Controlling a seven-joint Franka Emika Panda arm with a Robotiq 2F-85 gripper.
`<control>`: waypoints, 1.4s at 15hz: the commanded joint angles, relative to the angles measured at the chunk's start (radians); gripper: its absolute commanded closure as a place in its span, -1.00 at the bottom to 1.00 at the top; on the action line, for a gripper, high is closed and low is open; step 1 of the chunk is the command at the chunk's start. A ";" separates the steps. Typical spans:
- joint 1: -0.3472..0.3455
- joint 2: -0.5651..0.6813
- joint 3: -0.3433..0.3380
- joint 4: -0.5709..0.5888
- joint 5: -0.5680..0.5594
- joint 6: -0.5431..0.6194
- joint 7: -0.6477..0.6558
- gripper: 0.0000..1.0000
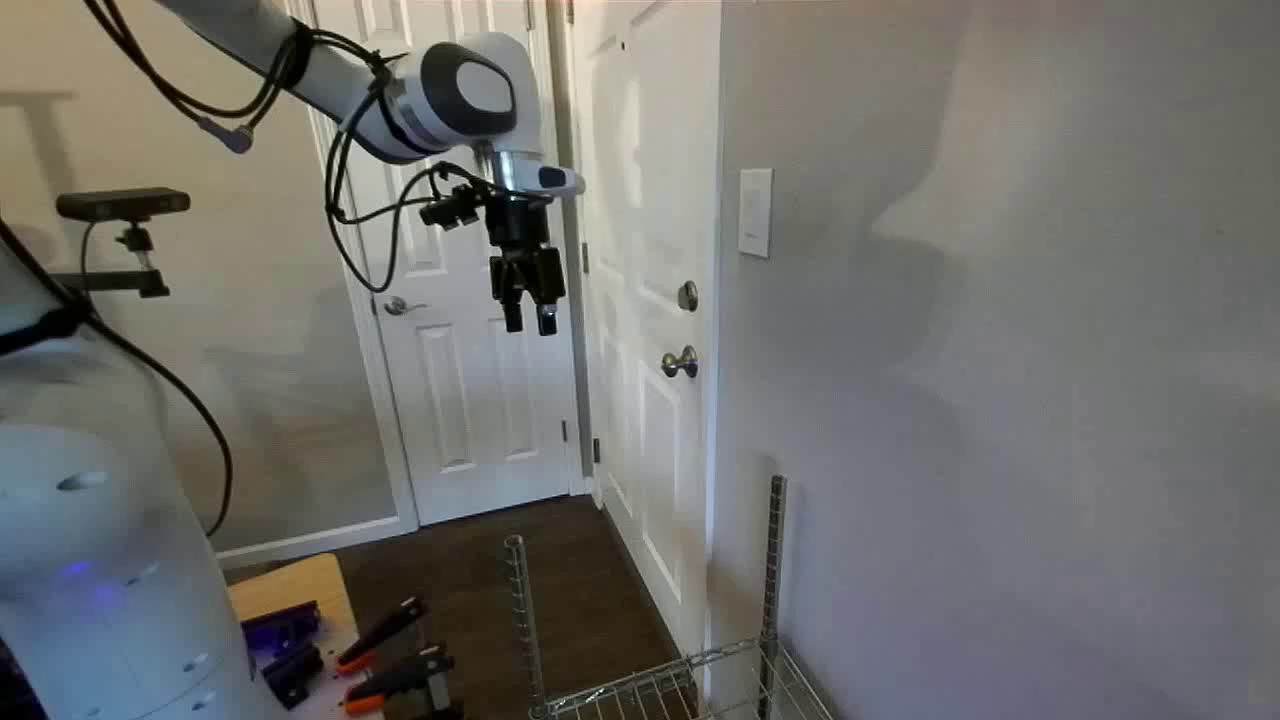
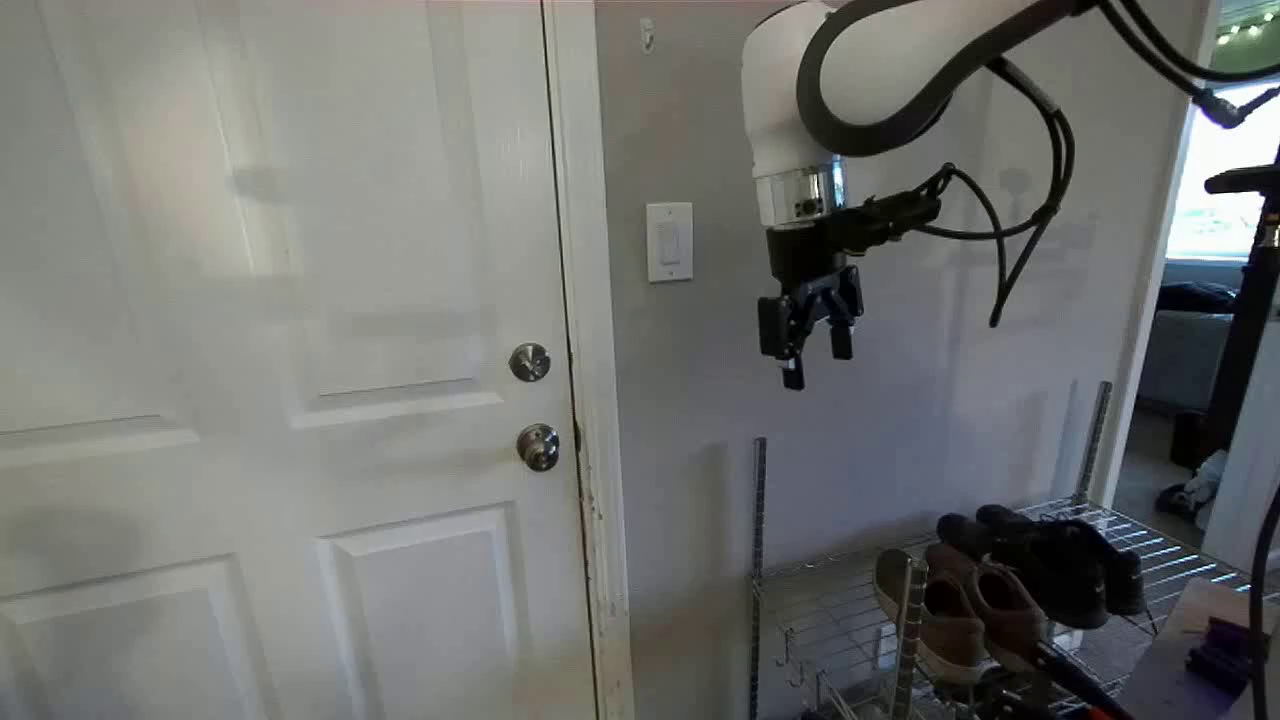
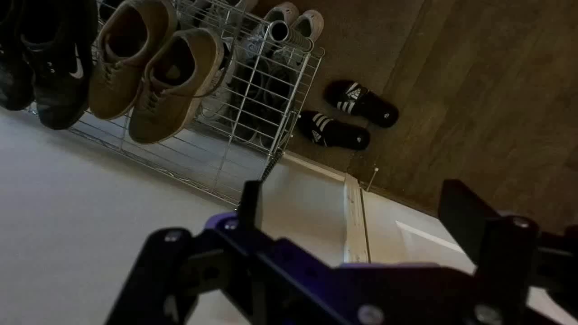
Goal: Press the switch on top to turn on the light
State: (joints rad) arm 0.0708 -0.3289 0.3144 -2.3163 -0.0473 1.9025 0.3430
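The switch is a small white upright plate on the grey wall just beside the door frame. It shows in both exterior views [image 1: 755,213] [image 2: 670,242], and its rocker is plain in an exterior view. The switch is out of view in the wrist view. My gripper [image 1: 530,322] points straight down, open and empty, with its fingers apart. It also shows in an exterior view [image 2: 818,362], to the right of the switch and with fingertips lower than the plate. In the wrist view my gripper [image 3: 352,194] has a wide gap between its fingers. It touches nothing.
A white door [image 2: 300,300] with a metal knob [image 2: 538,447] stands beside the switch. Below is a wire rack [image 2: 850,600] with upright posts and shoes [image 2: 1000,600]. Slippers [image 3: 336,131] lie on the floor. Clamps [image 1: 390,650] lie near the robot's base.
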 commanded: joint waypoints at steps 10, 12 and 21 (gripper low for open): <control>0.034 0.004 -0.031 0.002 -0.006 -0.002 0.007 -1.00; 0.042 0.005 -0.041 0.002 -0.004 -0.002 0.005 -1.00; 0.045 0.008 -0.043 0.002 -0.004 -0.002 0.005 -1.00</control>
State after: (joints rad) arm 0.0966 -0.3229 0.2882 -2.3163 -0.0450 1.9026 0.3426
